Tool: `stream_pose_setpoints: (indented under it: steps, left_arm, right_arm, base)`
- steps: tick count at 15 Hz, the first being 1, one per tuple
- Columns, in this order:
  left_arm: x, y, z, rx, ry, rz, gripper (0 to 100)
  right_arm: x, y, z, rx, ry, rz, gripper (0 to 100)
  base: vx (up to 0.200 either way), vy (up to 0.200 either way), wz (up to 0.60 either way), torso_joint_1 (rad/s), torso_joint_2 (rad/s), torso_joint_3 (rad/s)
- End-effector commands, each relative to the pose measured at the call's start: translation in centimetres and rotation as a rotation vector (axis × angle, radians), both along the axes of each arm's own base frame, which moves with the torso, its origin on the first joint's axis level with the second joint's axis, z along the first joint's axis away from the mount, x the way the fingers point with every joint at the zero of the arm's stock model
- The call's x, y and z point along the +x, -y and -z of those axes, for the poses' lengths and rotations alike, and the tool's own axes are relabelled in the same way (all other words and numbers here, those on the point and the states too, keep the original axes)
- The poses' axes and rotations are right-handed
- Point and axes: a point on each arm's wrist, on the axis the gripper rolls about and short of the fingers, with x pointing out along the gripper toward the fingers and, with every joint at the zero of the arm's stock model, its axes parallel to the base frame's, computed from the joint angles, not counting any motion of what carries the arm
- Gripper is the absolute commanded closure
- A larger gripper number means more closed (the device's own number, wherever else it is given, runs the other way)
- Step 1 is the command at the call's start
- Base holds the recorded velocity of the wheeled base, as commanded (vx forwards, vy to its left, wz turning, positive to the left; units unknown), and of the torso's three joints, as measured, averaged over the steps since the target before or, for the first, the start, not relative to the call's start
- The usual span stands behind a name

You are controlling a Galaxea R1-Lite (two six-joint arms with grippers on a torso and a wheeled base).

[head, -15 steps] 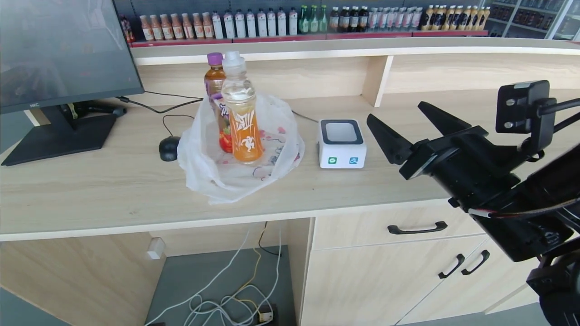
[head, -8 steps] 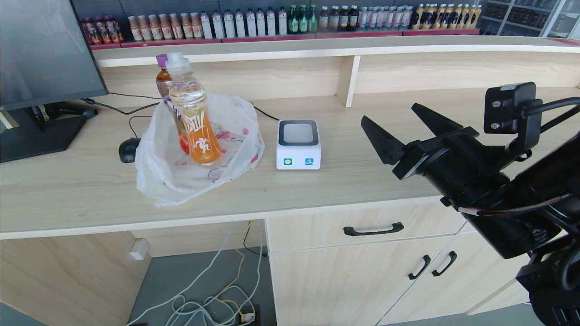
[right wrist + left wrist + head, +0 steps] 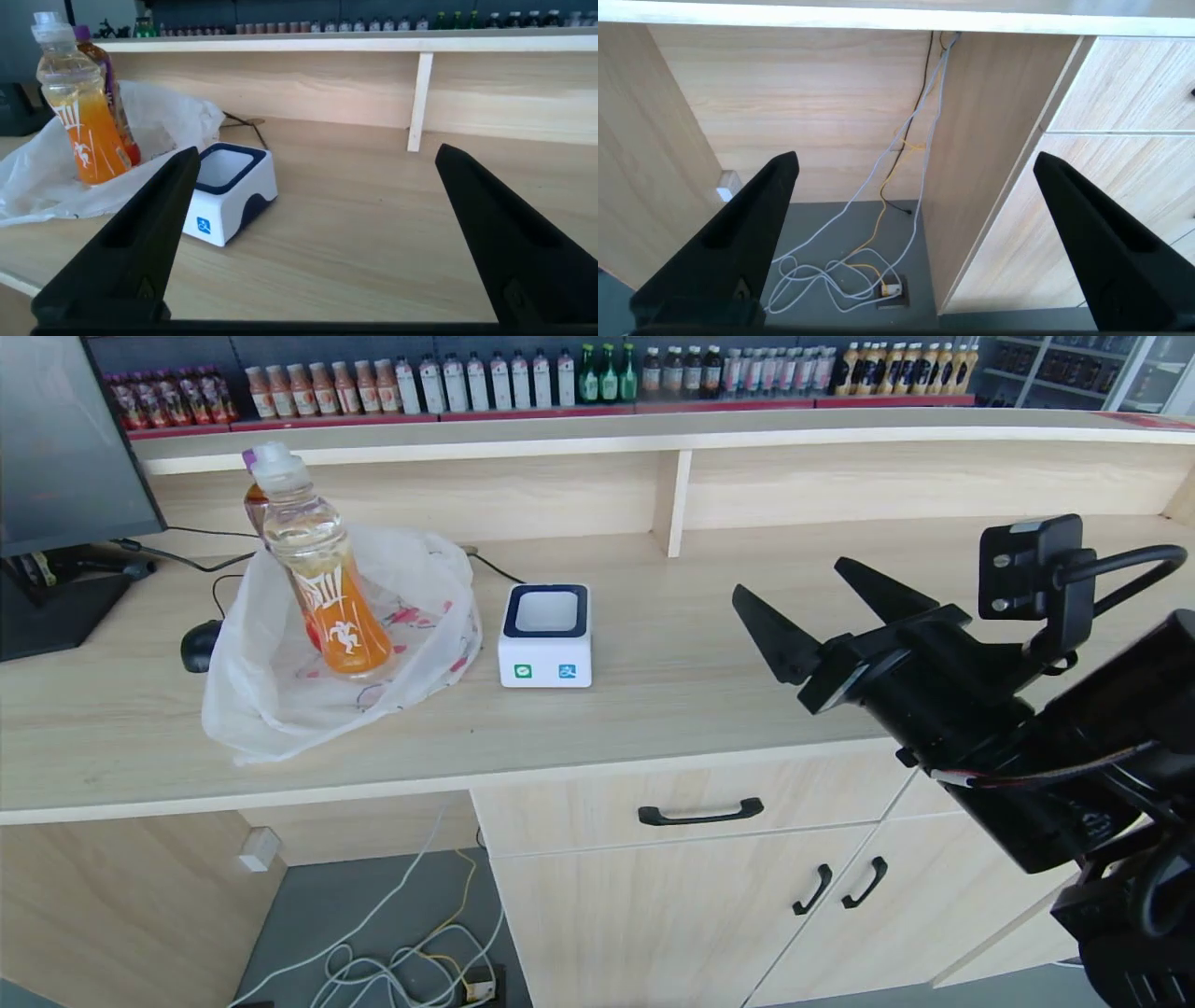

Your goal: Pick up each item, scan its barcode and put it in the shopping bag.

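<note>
- Bottles: orange drink bottle [image 3: 322,583] upright in shopping bag [image 3: 271,709], left side of counter [image 3: 672,681]; purple-cap bottle [image 3: 251,490] just behind it, also in bag.
- Scanner [image 3: 546,635] just right of bag, window up.
- Right gripper [image 3: 789,579]: fingers wide apart, empty, right of scanner, well apart from it.
- Left gripper [image 3: 915,163]: fingers wide apart, empty, low by counter front, cables [image 3: 845,280] on floor beyond.

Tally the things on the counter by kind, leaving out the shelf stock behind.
Bottles: 2 (orange-drink bottle, purple-capped bottle)
Shopping bag: 1
Scanner: 1
Mouse: 1
Monitor: 1
Total: 6
</note>
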Motion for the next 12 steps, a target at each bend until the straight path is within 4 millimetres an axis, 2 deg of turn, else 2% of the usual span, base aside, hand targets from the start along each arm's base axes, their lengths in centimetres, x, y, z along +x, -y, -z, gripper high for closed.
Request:
stream_pose_setpoints:
  steps: [1,2,5,9,10,12]
  left_arm:
    - [0.0,0.0,0.0,-0.001,-0.001,-0.001,0]
    - [0.0,0.0,0.0,-0.001,-0.001,-0.001,0]
    - [0.0,0.0,0.0,-0.004,0.001,-0.001,0]
    - [0.0,0.0,0.0,-0.001,-0.001,-0.001,0]
    - [0.0,0.0,0.0,-0.001,-0.001,-0.001,0]
    - [0.0,0.0,0.0,-0.001,-0.001,-0.001,0]
  right_arm:
    - [0.0,0.0,0.1,0.000,-0.002,0.002,0]
    - [0.0,0.0,0.1,0.000,-0.002,0.002,0]
    - [0.1,0.0,0.0,0.000,0.000,0.002,0]
    - [-0.2,0.0,0.3,-0.009,-0.011,-0.003,0]
    - [-1.3,0.2,0.6,-0.021,-0.026,-0.011,0]
    - [-5.3,3.1,1.1,-0.035,-0.044,-0.007,0]
  base:
    - [0.000,0.000,0.00,0.000,0.00,0.000]
    - [0.000,0.000,0.00,0.000,0.00,0.000]
    - [0.200,0.000,0.00,0.007,0.00,0.001]
    - [0.000,0.000,0.00,0.000,0.00,0.000]
    - [0.000,0.000,0.00,0.000,0.00,0.000]
    - [0.000,0.000,0.00,0.000,0.00,0.000]
